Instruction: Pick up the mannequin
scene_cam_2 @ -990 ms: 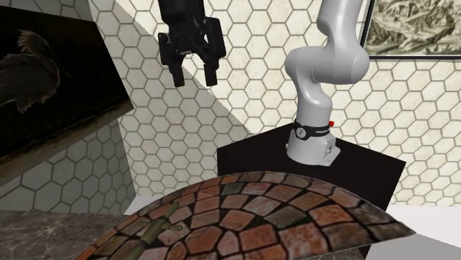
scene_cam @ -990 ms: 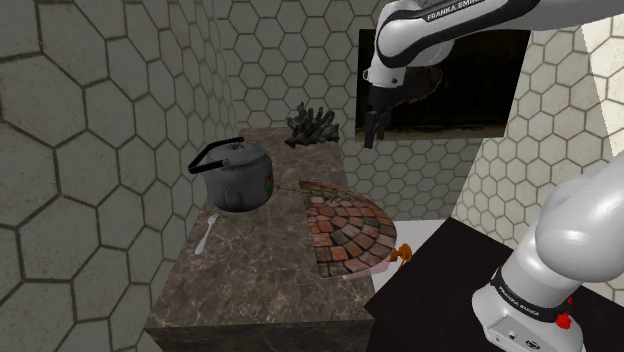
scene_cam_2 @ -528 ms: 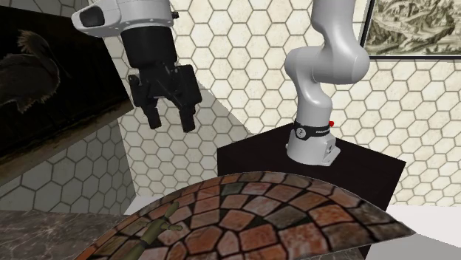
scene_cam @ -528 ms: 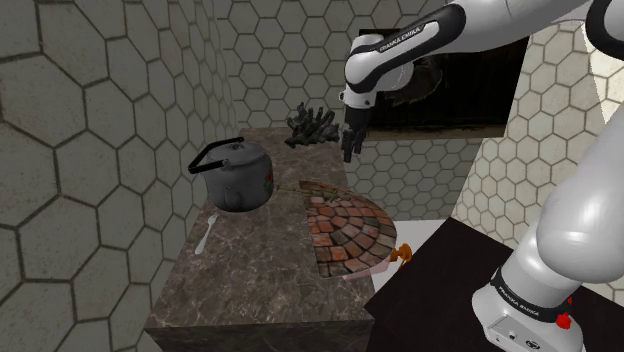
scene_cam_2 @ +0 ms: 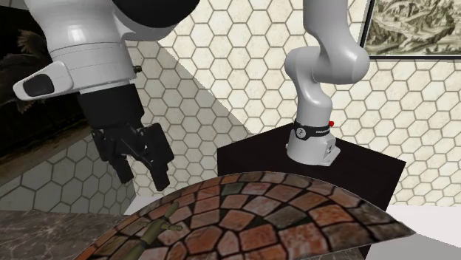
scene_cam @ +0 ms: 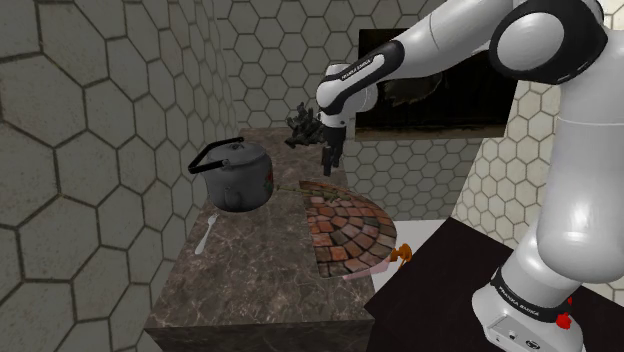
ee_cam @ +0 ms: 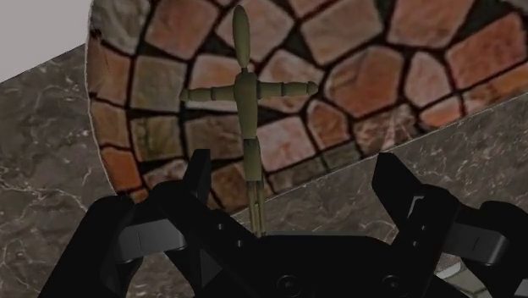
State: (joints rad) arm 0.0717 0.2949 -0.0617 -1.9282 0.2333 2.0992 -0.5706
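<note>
Gripper (scene_cam: 329,166) points down over the far part of the marble counter (scene_cam: 250,295), just beside a dark branching ornament (scene_cam: 308,126). Grey kettle (scene_cam: 238,177) with black handle sits toward the view's left. Round brick-pattern disc (scene_cam: 347,233) overhangs the counter's right edge. Pale utensil (scene_cam: 205,236) lies near the kettle.

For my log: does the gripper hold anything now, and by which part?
Nothing is held. The gripper is open above the mannequin, fingers apart, not touching it.
</note>
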